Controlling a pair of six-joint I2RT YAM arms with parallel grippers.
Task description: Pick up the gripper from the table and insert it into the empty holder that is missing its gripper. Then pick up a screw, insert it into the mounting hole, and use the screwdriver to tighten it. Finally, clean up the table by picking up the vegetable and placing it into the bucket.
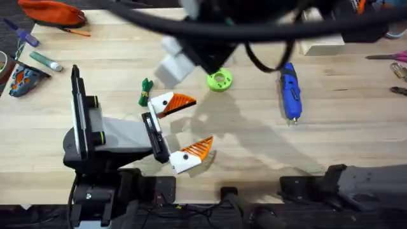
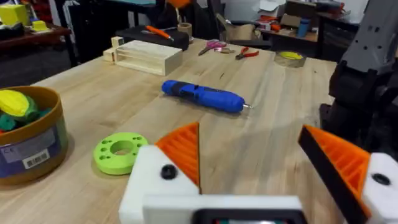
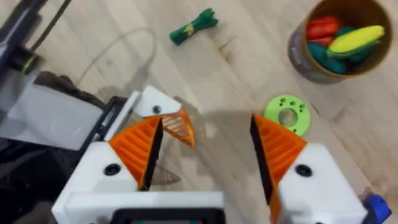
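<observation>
Right arm (image 1: pixel 210 25) sweeps close under the overhead camera, dark and blurred, and carries the right tool (image 3: pixel 208 149) above the middle of the counter (image 1: pixel 343 143); its fingers stand wide apart, gripping nothing. Left tool (image 1: pixel 202 122) lies low over the wood, also spread open and empty.

What is left, by my reading, is the clean-up, since the vegetable (image 1: pixel 145 92) lies on the bare counter. It is just beside the left tool's far finger, on that finger's outer side, its long axis running roughly away from the bases. From the right wrist it lies past that same finger, with the bucket (image 3: pixel 336 37) well apart from it on the other side. The left tool is the nearer of the two, but it points away from the vegetable, while the right tool hangs above and looks better placed to descend.

Counted: one vegetable, one bucket holding several toys, one screwdriver (image 1: pixel 290 89), one green ring disc (image 1: pixel 219 80), and four orange pads (image 3: pixel 140 149), two on each tool
</observation>
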